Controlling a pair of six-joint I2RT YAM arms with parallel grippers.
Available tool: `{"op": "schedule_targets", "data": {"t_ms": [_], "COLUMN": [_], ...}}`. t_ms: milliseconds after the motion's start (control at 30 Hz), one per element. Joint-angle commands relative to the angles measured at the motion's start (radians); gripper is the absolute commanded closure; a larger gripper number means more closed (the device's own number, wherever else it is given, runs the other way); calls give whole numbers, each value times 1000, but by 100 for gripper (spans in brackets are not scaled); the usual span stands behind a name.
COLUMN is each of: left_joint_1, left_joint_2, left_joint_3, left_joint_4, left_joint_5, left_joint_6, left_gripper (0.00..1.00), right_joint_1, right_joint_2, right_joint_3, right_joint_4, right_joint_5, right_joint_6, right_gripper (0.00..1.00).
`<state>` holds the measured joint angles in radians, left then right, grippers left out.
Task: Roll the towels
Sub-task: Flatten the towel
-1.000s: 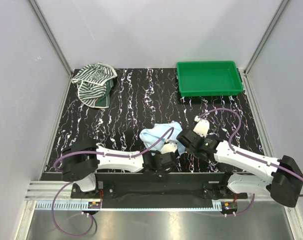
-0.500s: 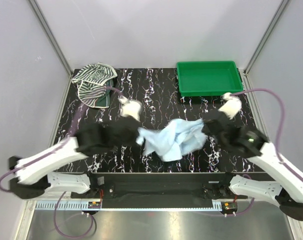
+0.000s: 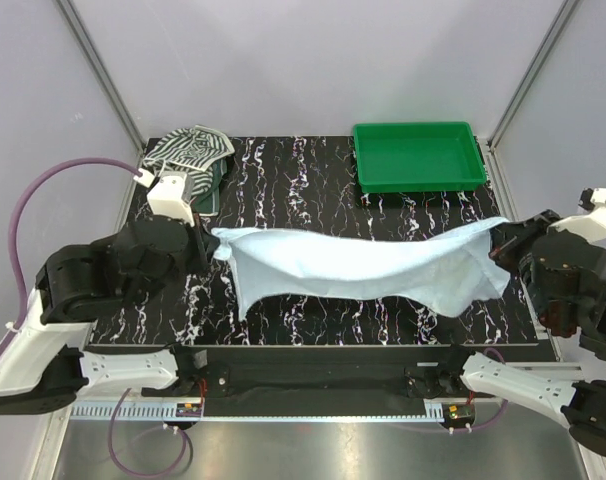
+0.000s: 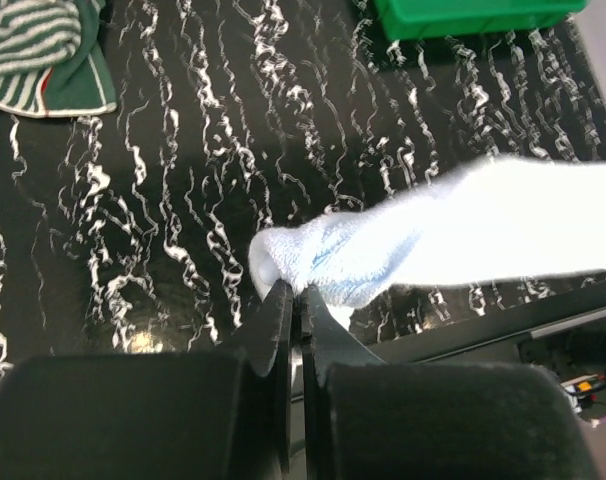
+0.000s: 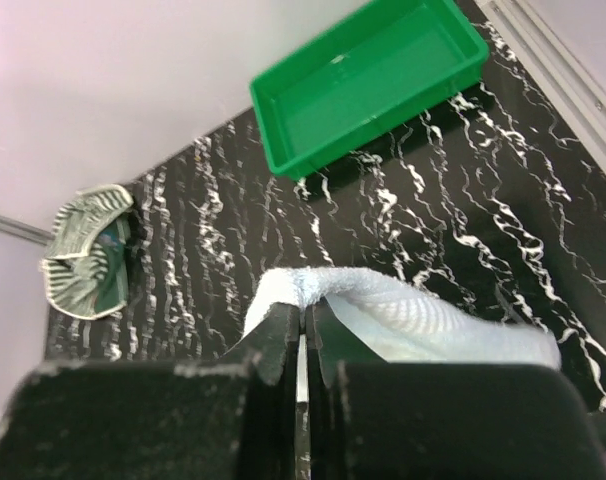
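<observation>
The pale blue towel [image 3: 363, 268] hangs stretched wide above the table, its lower edge hanging lowest near the two ends. My left gripper [image 3: 215, 247] is shut on the towel's left corner [image 4: 313, 262]. At the right side my right gripper [image 3: 498, 243] is shut on the other corner [image 5: 318, 285]. The striped towel [image 3: 188, 165] lies crumpled at the back left corner of the table, seen also in the left wrist view [image 4: 38, 50] and the right wrist view [image 5: 88, 250]. Both arms are raised and spread apart.
A green plastic tray [image 3: 418, 156] stands at the back right of the black marbled table [image 3: 303, 190], showing too in the right wrist view [image 5: 368, 85]. Grey walls close in the left, right and back sides.
Both arms rose from the table's near edge and swung outward, left and right, pulling the bunched blue towel up and out into a wide stretched sheet.
</observation>
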<state>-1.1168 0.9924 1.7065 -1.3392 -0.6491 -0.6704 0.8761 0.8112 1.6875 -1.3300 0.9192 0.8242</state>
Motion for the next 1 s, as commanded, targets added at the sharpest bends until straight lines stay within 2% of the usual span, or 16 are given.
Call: {"op": "schedule_targets", "data": {"t_ms": [0,133,233,333,367,433,467,500,533,567,633,667,767,967], "left_joint_1": [9,28,106,228,291,385,482,532,578,669,751,817,879,917], "left_joint_2": [-41,-31,-8,14,29,57,89,104,124,152,251,290,446,754], "left_joint_3": [-37,-142,-217,-258,-289,-312,-321,-341,-353,-364,-384,-384,-314,-125], "left_joint_4": [-204,-135,-21,81,106,170,190,213,256,277,333,354,391,445], "left_joint_5": [-41,-20,72,196,216,311,351,437,475,508,587,614,683,651], "left_joint_6": [-29,5,84,169,190,262,284,328,347,380,406,414,405,361], "left_gripper": [100,100,100,100,100,100,100,100,100,100,100,100,100,100], "right_joint_1": [-5,-6,-6,-63,-113,-291,-351,-479,-532,-573,-653,-667,-689,-741], "right_joint_2": [25,28,93,155,195,227,264,285,311,378,463,549,693,956], "right_joint_3": [-49,-150,-212,-242,-261,-287,-313,-325,-333,-342,-341,-330,-307,-163], "right_joint_4": [-175,-83,18,121,158,280,319,354,401,426,472,489,575,611], "right_joint_5": [47,37,18,-48,-140,-273,-402,-472,-537,-647,-712,-741,-757,-741], "right_joint_6": [15,-16,-56,-126,-201,-273,-321,-339,-350,-368,-376,-384,-396,-408], "right_gripper": [100,100,100,100,100,100,100,100,100,100,100,100,100,100]}}
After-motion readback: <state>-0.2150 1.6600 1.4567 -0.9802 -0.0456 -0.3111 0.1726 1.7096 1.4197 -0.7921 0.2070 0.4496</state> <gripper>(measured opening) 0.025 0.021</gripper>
